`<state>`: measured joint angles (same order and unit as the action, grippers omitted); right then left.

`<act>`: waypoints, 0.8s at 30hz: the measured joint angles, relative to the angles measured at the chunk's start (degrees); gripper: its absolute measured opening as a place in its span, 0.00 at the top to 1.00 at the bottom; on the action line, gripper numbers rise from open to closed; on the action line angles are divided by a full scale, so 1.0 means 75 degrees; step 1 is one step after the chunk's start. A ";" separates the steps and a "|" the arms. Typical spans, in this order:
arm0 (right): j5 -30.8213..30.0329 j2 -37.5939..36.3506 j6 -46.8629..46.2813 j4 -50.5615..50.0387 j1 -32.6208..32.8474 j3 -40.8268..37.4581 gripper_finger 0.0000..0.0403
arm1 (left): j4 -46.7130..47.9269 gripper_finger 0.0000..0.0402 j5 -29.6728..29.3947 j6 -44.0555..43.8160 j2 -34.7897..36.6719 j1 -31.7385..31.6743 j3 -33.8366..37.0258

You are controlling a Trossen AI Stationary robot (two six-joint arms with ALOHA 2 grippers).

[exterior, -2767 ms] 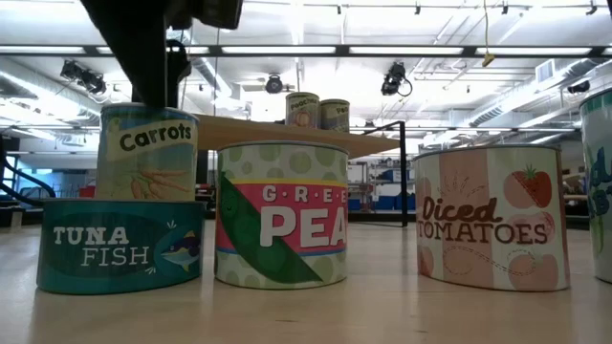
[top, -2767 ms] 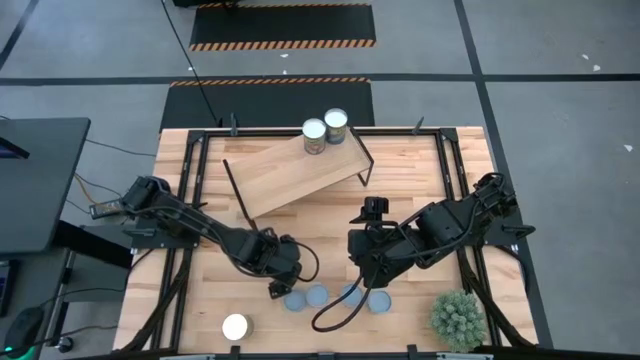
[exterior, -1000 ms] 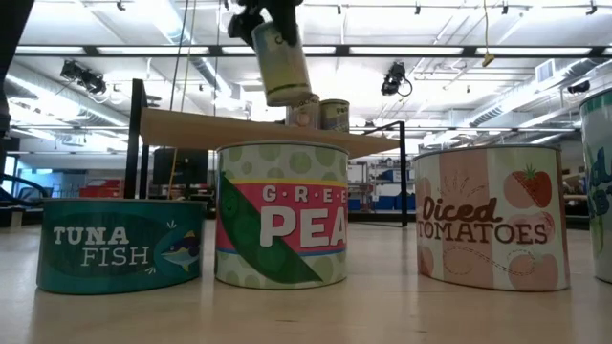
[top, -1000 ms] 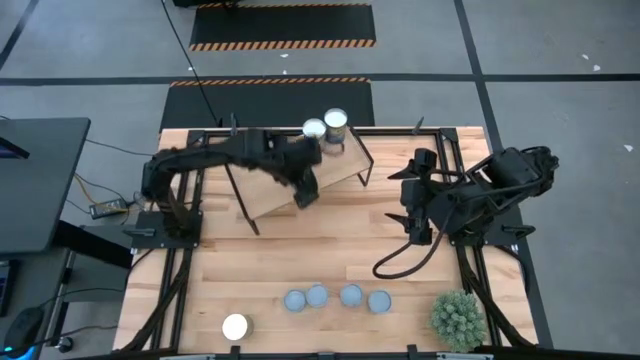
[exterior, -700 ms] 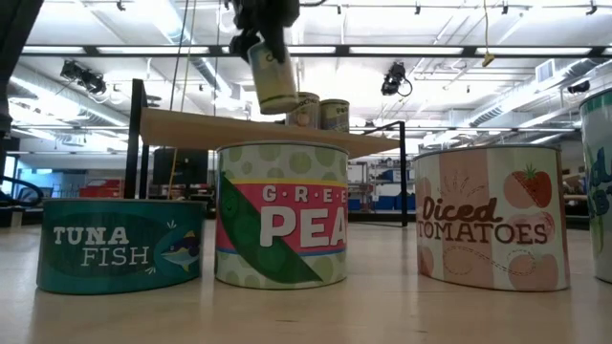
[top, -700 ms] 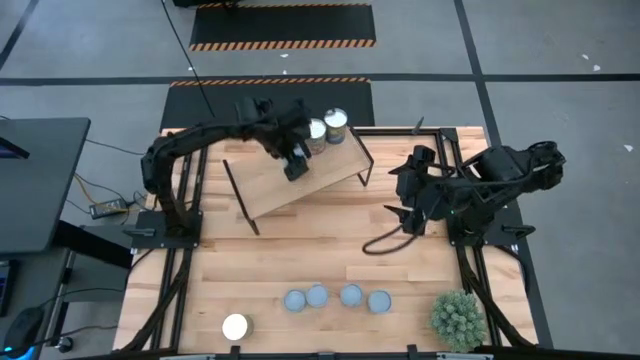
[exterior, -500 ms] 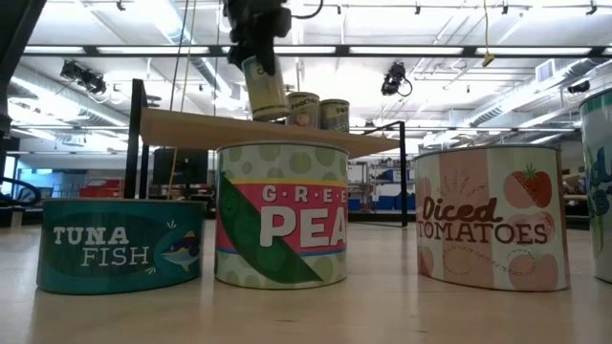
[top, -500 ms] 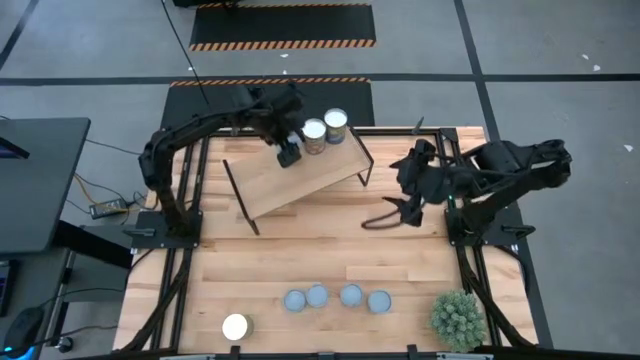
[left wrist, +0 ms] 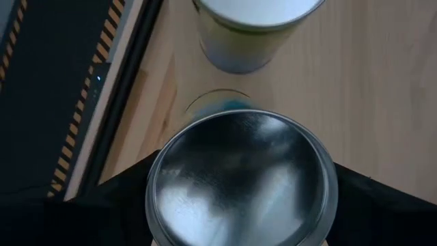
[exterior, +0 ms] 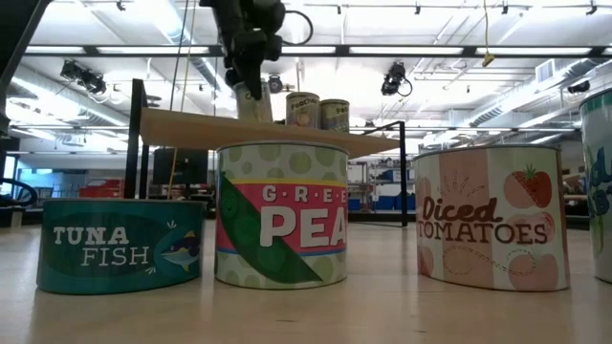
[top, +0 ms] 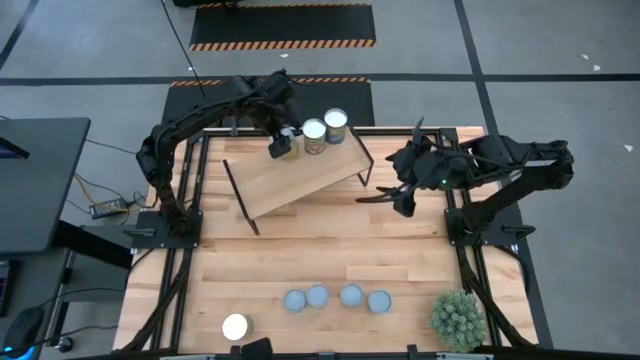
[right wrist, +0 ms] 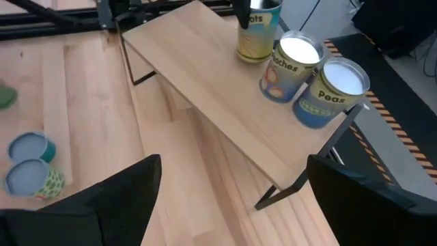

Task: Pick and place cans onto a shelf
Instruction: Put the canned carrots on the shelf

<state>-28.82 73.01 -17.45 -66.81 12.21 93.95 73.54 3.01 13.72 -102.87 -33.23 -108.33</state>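
Observation:
The shelf (top: 290,180) stands tilted at the table's far middle. Two white-topped cans (top: 314,131) (top: 336,122) stand on its far right end. My left gripper (top: 280,145) is shut on a third can, labelled with carrots (right wrist: 258,34), just left of those two. The can's base is at the board; whether it touches I cannot tell. My right gripper (top: 396,182) is open and empty, to the right of the shelf. Several blue-grey-topped cans (top: 317,295) stand in a row near the front edge. A white-topped can (top: 235,326) stands at the front left. My left gripper pinches the carrot can between its two fingers, which sit on opposite sides of the wall just below the silver top rim (left wrist: 151,195). The fingers come from above, pointing down. The can (exterior: 253,103) hangs nearly upright below them, over the shelf's far end.
A green potted plant (top: 458,318) stands at the front right corner. Black frame rails (top: 190,200) run along both sides of the table. In the low view the front cans, tuna (exterior: 120,244), peas (exterior: 282,215) and tomatoes (exterior: 492,229), stand close to the camera.
My left gripper has carried the can from over the shelf's middle toward the far edge and down beside the two standing cans. The can has gone from tilted to nearly upright. My right gripper has drawn toward the far edge and turned to face the shelf.

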 joint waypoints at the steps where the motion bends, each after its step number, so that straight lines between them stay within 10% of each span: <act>1: 0.0000 0.0000 0.0008 0.0022 -0.0025 0.0000 0.07 | -0.0014 0.23 -0.0034 0.0071 0.0000 0.0000 0.0000; 24: 0.0003 0.0006 -0.0023 0.0105 -0.0062 0.0000 0.07 | -0.0550 0.10 0.0184 0.0003 -0.0414 0.0354 0.0003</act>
<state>-28.80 73.06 -17.62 -66.03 11.75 93.95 69.41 4.39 13.74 -105.97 -30.58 -108.31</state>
